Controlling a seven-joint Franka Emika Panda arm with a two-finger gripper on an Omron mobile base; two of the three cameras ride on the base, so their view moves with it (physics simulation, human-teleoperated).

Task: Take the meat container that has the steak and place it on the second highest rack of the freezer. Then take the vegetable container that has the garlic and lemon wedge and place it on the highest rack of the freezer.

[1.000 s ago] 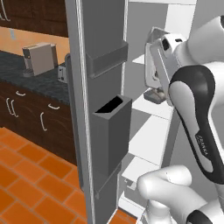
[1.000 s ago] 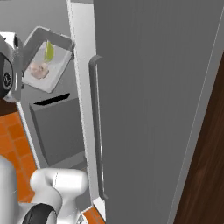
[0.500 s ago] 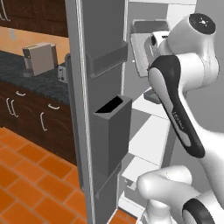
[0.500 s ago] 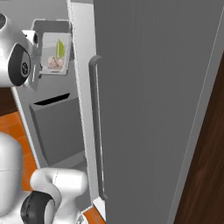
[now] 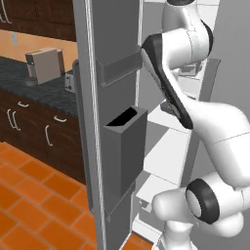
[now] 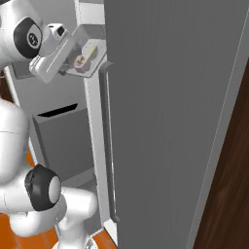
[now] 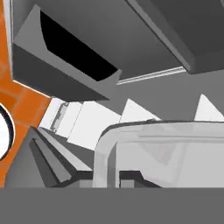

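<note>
your tool (image 6: 68, 65) is pinching the near rim of the tray (image 6: 90, 54), held high beside the open freezer (image 6: 160, 107) door's edge. the tray tilts; the garlic (image 6: 80, 61) and lemon wedge (image 6: 90, 48) sit in it. in the hand view the tray (image 7: 166, 153) rim sits between the tool (image 7: 106, 177) tips. the door bin (image 5: 124, 141) hangs below.

White freezer shelves (image 5: 168, 146) (bare where visible), orange tiled floor (image 5: 29, 195) below

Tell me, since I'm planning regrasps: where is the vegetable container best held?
By its sloped rim wall, from the outer short end, as the gripper holds it now: the vegetable container is shallow and thin-walled, and garlic and lemon wedge occupy its middle.
</note>
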